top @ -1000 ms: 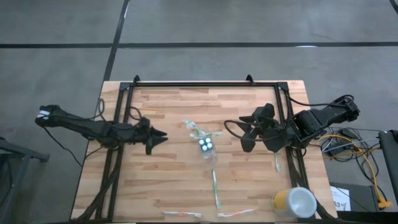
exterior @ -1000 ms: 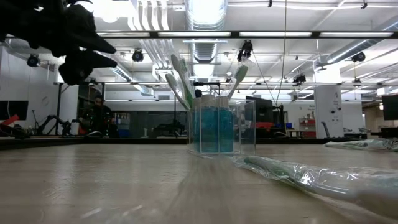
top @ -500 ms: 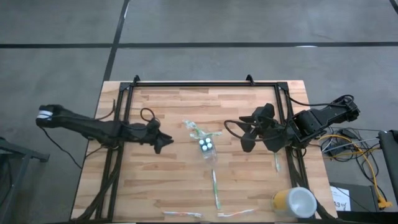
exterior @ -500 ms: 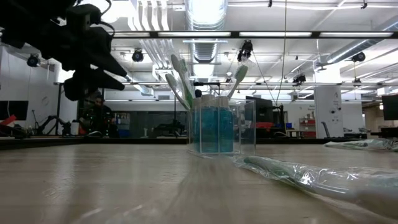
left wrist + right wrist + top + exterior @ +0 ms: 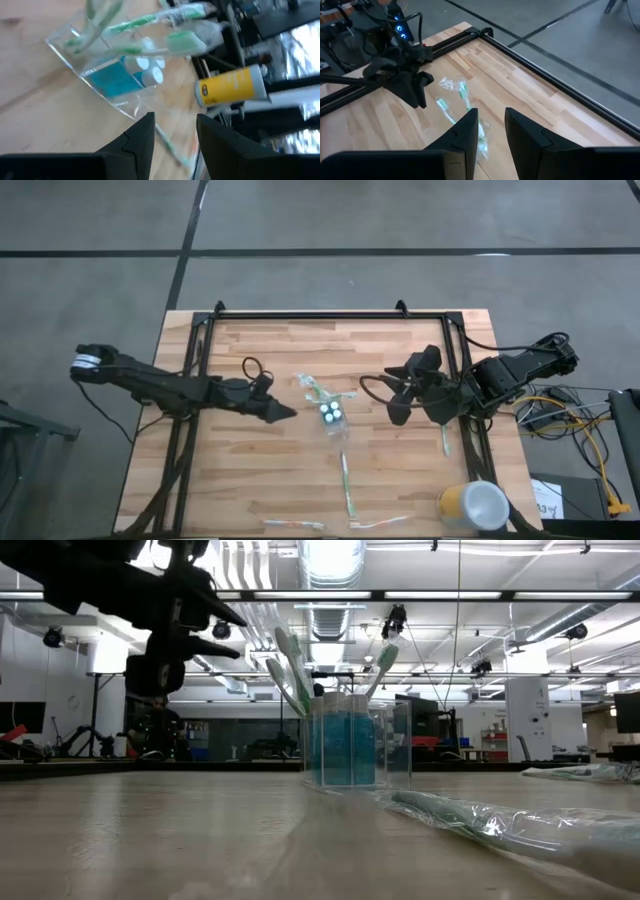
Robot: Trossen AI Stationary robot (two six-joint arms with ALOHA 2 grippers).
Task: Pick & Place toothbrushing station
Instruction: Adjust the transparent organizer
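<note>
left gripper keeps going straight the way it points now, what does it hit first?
Most likely the clear plastic cup holding the toothbrushes: the left gripper points right at it, fingers open. Height is unclear, so it may meet the brush heads first.

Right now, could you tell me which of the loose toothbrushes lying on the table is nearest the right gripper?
The wrapped toothbrush lying by the table's right rail, just below the right gripper. The other loose ones lie farther off: one below the clear cup, two along the near edge.
</note>
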